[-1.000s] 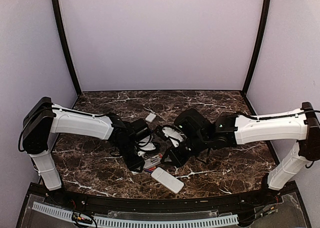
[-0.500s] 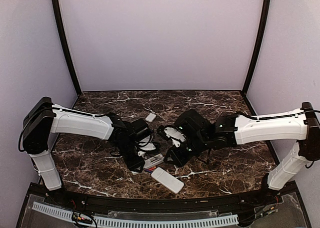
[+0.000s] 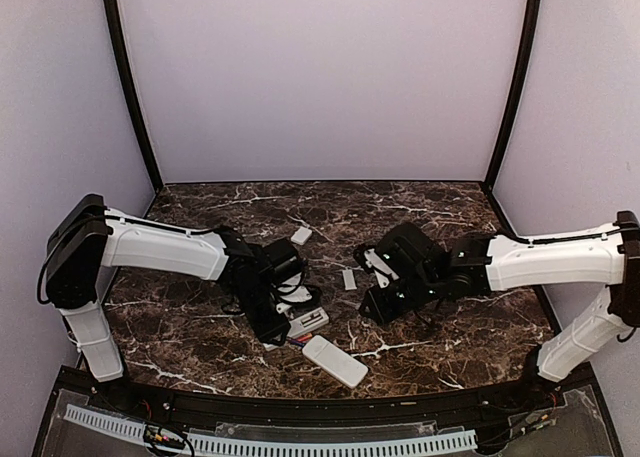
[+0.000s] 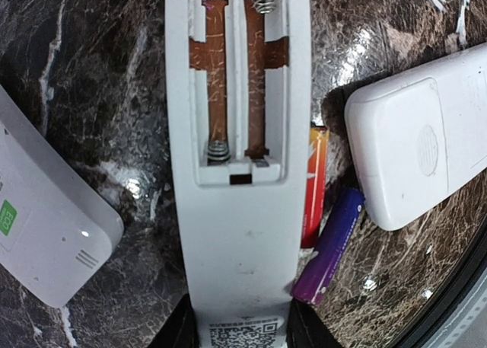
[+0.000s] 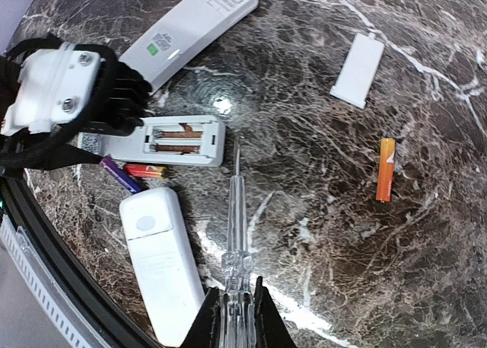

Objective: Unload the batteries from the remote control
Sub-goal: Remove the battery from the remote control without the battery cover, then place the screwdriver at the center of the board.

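The remote control (image 4: 240,135) is gripped at its labelled end by the left end effector (image 4: 242,327), whose jaws are partly closed against its two long sides. It is held face down on the table (image 5: 342,249), with the battery bay uncovered and seen to hold no cells; only the springs and contact strips are shown. An orange-red battery (image 4: 315,188) and a purple battery (image 4: 331,245) are found on the table just beside the remote control, between it and a second white remote (image 4: 418,154). A third, orange battery (image 5: 386,169) is seen lying alone, well apart from the others, near a white cover (image 5: 358,70). A white device with a green label (image 4: 46,241) lies on the other side of the remote control. The right end effector (image 5: 234,317) is clamped shut on a clear-handled tool (image 5: 236,234), whose thin tip is pointed at the open end of the remote control, just beside it.
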Tool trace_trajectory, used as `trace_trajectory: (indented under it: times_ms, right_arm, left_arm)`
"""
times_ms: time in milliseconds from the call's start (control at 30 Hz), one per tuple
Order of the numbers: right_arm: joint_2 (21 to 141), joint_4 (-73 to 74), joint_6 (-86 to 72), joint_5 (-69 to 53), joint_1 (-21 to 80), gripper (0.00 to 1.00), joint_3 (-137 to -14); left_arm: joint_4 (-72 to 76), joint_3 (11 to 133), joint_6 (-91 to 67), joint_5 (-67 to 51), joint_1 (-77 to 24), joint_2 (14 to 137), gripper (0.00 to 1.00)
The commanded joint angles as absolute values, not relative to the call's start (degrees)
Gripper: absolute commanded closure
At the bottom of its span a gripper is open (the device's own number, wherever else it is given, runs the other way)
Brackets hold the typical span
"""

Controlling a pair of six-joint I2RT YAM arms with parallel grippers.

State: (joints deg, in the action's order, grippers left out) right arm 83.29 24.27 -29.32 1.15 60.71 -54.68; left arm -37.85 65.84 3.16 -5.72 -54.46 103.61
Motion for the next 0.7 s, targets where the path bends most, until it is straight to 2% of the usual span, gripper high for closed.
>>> trace_trajectory:
  times_ms: [0,167,433,600,633,667]
  right_arm:
    - [80.9,21.31,-34.14,4.69,59.17,1.0,-50.23]
    - [80.56,17.27,-36.73,5.2,58.3,1.0,-45.98]
    - [81.01,11.82,-38.97,4.89,57.95,1.0,-41.89]
    - [81.59,10.94,-39.59,5.08,57.95,1.0,-40.38]
    - [81.55,10.95,-39.64,5.16,57.93,0.98,-40.24]
    - [81.56,10.92,-39.76,5.25,58.0,0.91,-40.07]
  left_arm:
    - [-39.17,65.85,1.07,3.11,-50.8,105.03,0.92]
    - [-38.45,65.45,0.38,0.56,-49.55,103.4,0.84]
    - [-38.33,63.86,-2.95,-2.1,-49.33,99.71,0.44]
    - [-37.4,63.64,-5.88,-3.43,-49.31,93.96,0.29]
    - [-37.07,63.57,-6.74,-4.39,-49.26,93.16,0.27]
    - [-36.34,63.51,-7.24,-4.88,-49.27,91.56,0.27]
